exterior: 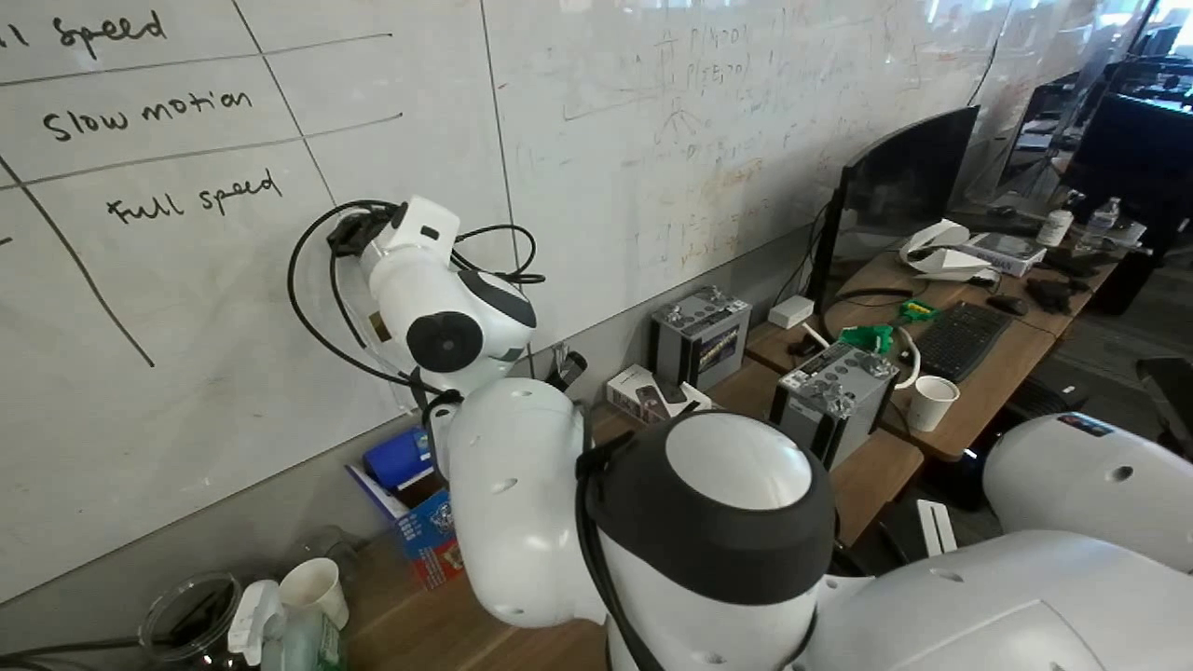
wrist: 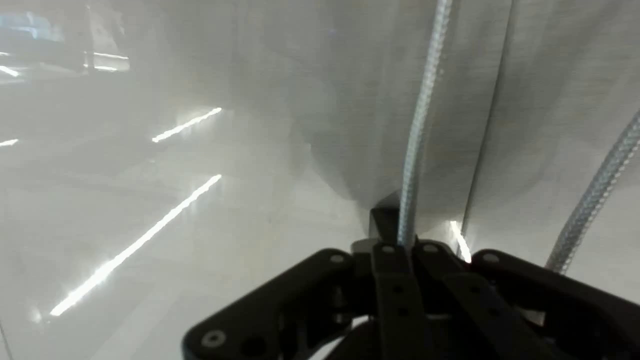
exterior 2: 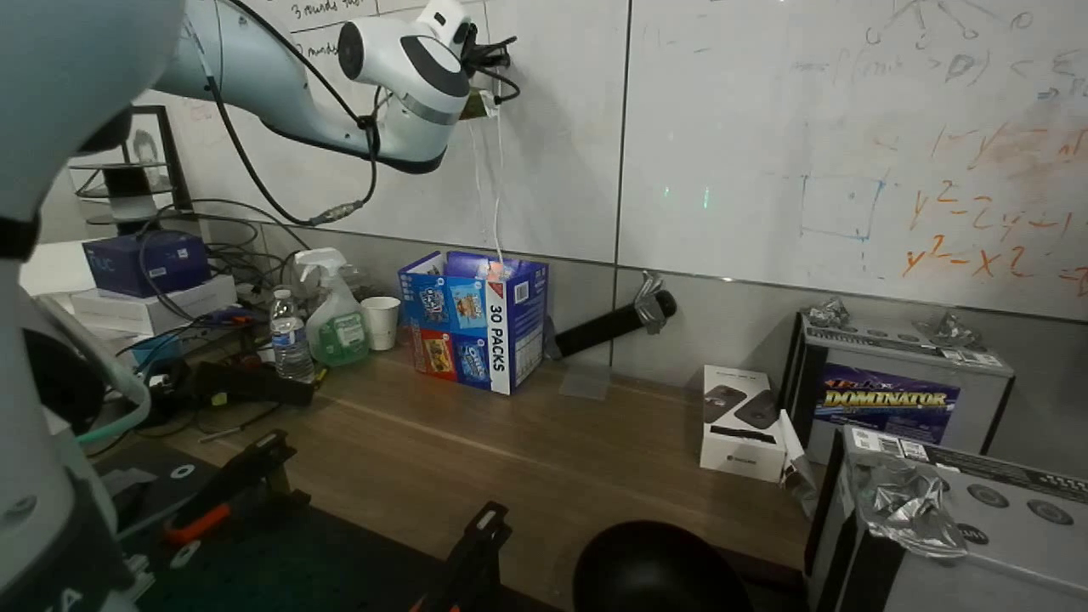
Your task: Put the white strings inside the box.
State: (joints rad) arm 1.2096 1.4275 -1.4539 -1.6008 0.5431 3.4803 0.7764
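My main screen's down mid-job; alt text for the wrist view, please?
Black gripper, jaws closed on a pale braided string that runs to the top edge; a second strand shows at right. Behind is a glossy whiteboard with bright reflections.

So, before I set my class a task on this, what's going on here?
A white-and-black robot arm holds a white braided string pinched in its closed black gripper, up in front of the whiteboard. The string hangs down toward the open top of a blue printed cardboard box on the brown wooden table. Its upper part is outside; whether its lower end is inside, I can't tell.
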